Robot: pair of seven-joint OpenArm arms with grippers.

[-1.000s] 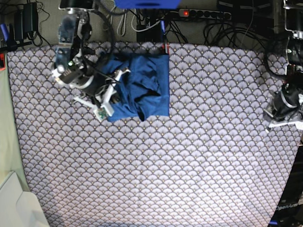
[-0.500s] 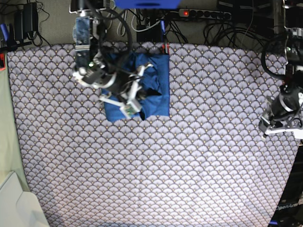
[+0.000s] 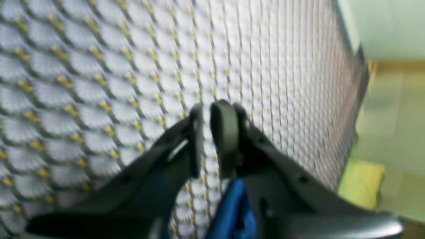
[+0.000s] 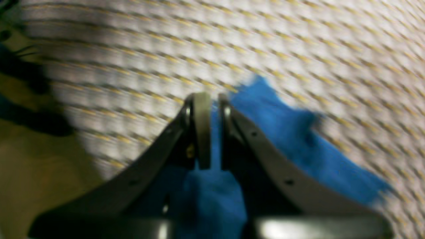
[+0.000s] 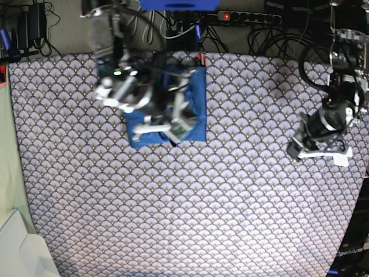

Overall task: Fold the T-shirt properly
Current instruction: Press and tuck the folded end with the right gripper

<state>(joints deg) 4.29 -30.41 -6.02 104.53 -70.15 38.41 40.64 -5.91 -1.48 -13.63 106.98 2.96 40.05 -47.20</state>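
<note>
Right claw [image 4: 211, 132] hovers empty over the T-shirt [image 5: 193, 115] in the upper left — mid-fold, seemingly; left claw [image 3: 212, 139], slightly parted, holds nothing — next: lay flat.

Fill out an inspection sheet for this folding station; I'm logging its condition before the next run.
Surface: scallop-patterned cloth, flat.
Job's things: blue T-shirt, bunched near the far edge, under the right arm.
Clutter: nothing seen on the cloth.
Grippers: right gripper nearly closed above the blue fabric, holding nothing; left gripper over bare cloth, narrow gap, holding nothing.
Cables: tangle and power strip behind the table.
Surroundings: pale object at the near corner.
</note>
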